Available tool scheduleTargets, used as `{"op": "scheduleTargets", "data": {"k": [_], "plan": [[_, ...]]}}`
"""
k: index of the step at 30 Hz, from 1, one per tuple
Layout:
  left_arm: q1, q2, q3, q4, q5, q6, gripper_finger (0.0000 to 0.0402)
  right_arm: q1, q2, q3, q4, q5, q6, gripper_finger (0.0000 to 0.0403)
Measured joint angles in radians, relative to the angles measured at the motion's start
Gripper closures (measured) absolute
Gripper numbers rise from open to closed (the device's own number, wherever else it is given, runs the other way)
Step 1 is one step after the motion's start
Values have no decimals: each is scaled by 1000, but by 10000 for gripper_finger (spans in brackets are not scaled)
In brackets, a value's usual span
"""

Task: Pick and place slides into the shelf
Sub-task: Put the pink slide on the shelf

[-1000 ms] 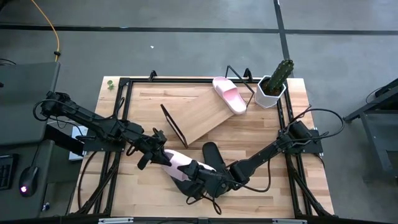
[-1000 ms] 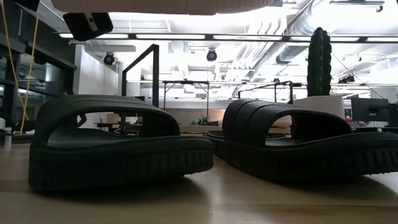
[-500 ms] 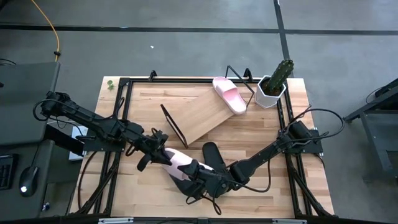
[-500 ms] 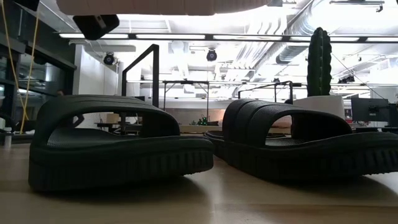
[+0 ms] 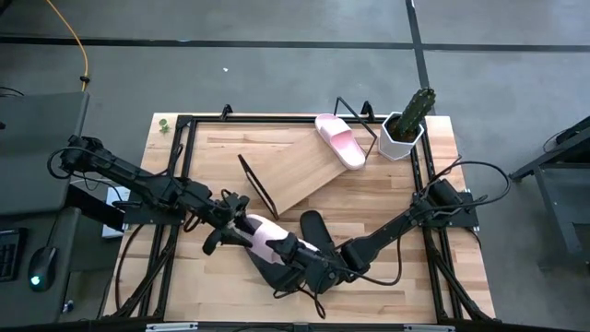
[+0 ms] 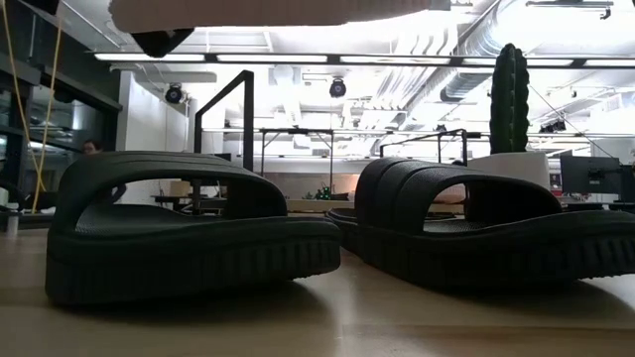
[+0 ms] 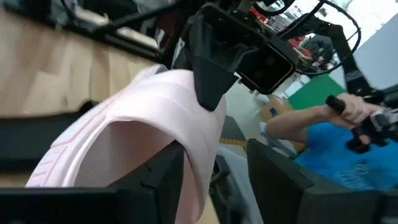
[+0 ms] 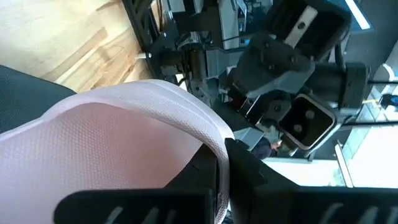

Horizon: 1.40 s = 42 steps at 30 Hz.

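One pale pink slide (image 5: 261, 235) hangs in the air between my two grippers, above the two black slides (image 6: 189, 228) (image 6: 476, 233); its underside (image 6: 268, 10) shows at the top of the low view. Both black slides stand on their soles near the table's front. My left gripper (image 5: 230, 231) is open at the pink slide's left end. My right gripper (image 5: 288, 247) is shut on its right part. A second pink slide (image 5: 340, 140) lies on the far right end of the slanted wooden shelf (image 5: 300, 171). My left gripper's open fingers (image 7: 152, 183) stand on either side of the pink strap's edge (image 7: 199, 162); whether they still touch it I cannot tell. My right gripper pinches the pink slide's strap at its edge (image 8: 214, 146) between its two fingers, coming from the table's right. The slide is lifted clear of the black slides and the table.
A white pot with a cactus (image 5: 406, 124) stands at the table's far right corner, next to the shelf. The shelf's black wire frame (image 5: 253, 184) rises just beyond the grippers. A black frame (image 5: 184, 124) runs around the tabletop. A person in blue shows beyond the table (image 7: 336, 155).
My left gripper's fingers have spread apart at the pink slide's left end. The pink slide stays up in my right gripper and has shifted a little toward the table's right.
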Motion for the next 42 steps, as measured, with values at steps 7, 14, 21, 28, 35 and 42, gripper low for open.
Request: {"op": "scheduleTargets", "data": {"k": [7,14,21,28,35,42], "plan": [[0,-72,0,-1,-60,198,227,-2,-48,0,-43,8,90,403],[0,-158,-1,1,-59,335,227,0,-74,1,-122,18,157,403],[1,-243,-1,-2,-52,472,227,-6,-129,1,-183,-25,258,403],[1,-263,-1,-23,-51,505,227,-38,-237,1,-299,-81,364,403],[0,-263,-2,-2,-44,566,227,-98,-319,1,-343,-95,392,403],[1,-297,-1,37,-26,622,227,-194,-370,1,-416,-209,457,403]]}}
